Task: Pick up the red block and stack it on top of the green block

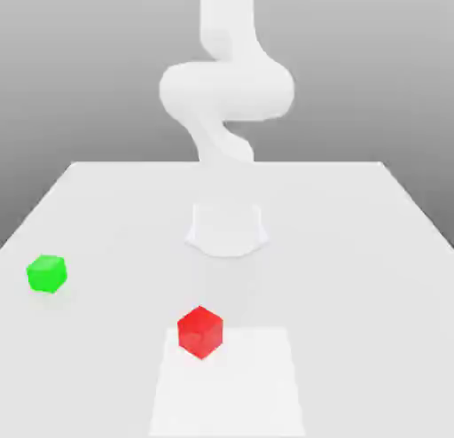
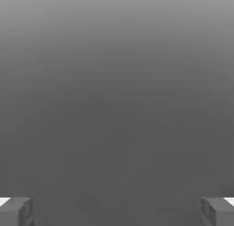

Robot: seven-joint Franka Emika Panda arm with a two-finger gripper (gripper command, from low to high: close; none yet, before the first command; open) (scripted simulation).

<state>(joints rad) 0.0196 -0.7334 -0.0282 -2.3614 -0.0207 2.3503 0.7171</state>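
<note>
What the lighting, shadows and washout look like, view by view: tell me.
Exterior view: flat, bright light washes the white arm into the white table; the small glossy red cube and small green cube cast faint shadows. Hand view: a smooth grey gradient between the hand's grey fingertips.

Red block smooth, slightly glossy, plastic-looking. Green block smooth, plain, flatter finish. Table matt white and smooth; arm smooth white; fingertips matt grey.
</note>
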